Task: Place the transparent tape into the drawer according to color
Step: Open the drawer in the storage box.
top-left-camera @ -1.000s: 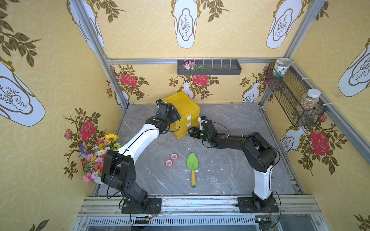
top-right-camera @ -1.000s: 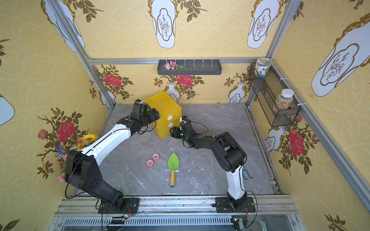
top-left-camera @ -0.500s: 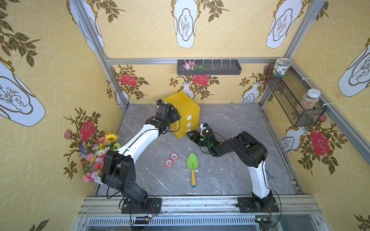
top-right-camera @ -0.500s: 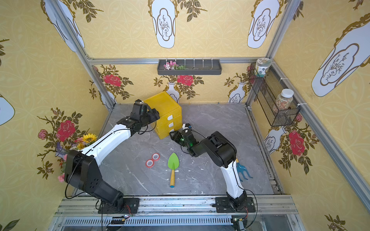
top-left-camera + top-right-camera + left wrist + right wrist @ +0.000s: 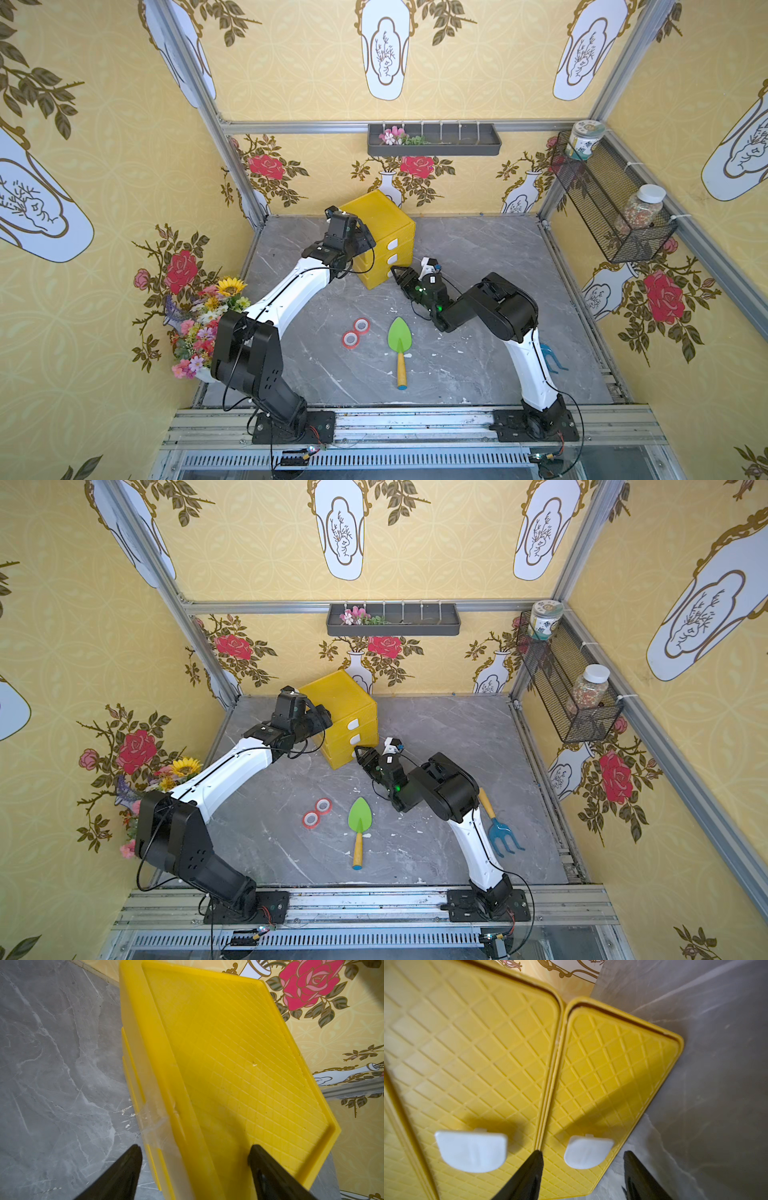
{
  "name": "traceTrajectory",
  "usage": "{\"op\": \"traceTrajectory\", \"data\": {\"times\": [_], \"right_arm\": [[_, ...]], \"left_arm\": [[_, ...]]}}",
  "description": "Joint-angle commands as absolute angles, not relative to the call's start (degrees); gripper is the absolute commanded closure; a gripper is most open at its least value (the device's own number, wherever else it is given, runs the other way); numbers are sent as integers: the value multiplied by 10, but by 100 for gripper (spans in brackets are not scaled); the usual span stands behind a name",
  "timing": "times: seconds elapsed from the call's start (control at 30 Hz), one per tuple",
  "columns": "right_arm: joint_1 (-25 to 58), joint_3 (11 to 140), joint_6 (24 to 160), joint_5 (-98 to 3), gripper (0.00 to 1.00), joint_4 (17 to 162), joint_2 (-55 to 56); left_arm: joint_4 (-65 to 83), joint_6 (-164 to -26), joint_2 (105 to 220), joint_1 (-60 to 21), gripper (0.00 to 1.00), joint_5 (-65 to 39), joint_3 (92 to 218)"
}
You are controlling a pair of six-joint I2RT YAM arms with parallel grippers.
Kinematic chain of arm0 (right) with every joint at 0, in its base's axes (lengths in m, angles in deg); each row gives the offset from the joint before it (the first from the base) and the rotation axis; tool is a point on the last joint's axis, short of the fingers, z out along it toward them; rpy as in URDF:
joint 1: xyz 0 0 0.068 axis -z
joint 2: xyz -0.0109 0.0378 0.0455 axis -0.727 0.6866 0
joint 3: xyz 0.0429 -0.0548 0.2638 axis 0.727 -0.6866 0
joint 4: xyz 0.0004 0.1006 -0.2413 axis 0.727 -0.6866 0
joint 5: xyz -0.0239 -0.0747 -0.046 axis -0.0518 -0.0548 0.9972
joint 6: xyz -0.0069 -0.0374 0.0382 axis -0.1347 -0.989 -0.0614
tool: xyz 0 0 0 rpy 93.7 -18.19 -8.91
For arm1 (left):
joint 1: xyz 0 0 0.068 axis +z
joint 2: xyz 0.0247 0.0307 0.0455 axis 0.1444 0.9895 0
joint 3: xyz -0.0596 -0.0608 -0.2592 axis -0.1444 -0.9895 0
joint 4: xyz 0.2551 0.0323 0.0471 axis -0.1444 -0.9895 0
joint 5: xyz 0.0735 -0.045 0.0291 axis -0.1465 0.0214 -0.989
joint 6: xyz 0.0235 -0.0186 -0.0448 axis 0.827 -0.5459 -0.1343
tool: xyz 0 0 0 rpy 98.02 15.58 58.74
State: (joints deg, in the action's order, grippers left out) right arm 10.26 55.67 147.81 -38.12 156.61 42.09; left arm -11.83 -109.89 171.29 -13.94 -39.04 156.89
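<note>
**Cabinet steadied while the lowest drawer's handle is lined up**

The yellow cabinet [image 5: 382,212] is stood near the tabletop's [image 5: 478,257] back edge, toward the back-left corner, and its three drawers appear shut. Nothing can be sorted until one is drawn out.

The left gripper [image 5: 194,1147] is placed over the cabinet's top edge with its jaws spread wide. One finger is seen beside the side wall and one above the ribbed top, and nothing is clamped between them. Whether the plastic is touched cannot be told. The pose is judged to be a brace, so that the light cabinet is not dragged forward when a drawer is pulled.

The right gripper [image 5: 582,1152] is brought low to the lowest drawer [image 5: 612,1064], its jaws parted on either side of the white handle [image 5: 588,1151] and not closed on it. No grip is seen.

The transparent tape [image 5: 351,340] is seen as two red-tinted rolls. They lie flat and touching on the tabletop, left of centre and about midway between the back and front edges, just beside the green trowel [image 5: 400,337] and well apart from both grippers. Other rolls are not seen.
</note>
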Motion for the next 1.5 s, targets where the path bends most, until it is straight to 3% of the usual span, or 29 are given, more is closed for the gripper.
{"op": "traceTrajectory", "data": {"times": [0.0, 0.77, 1.13, 1.47], "right_arm": [[102, 564, 1495, -370, 36, 1612, 430], [103, 590, 1525, -376, 44, 1663, 496], [104, 565, 1521, -372, 55, 1696, 498], [103, 518, 1522, -373, 57, 1724, 490]], "left_arm": [[-210, -1078, 1725, -140, 15, -374, 1563], [-212, -1078, 1735, -140, 15, -368, 1562], [-213, -1076, 1737, -140, 15, -369, 1562], [-216, -1072, 1751, -140, 15, -379, 1564]]}}
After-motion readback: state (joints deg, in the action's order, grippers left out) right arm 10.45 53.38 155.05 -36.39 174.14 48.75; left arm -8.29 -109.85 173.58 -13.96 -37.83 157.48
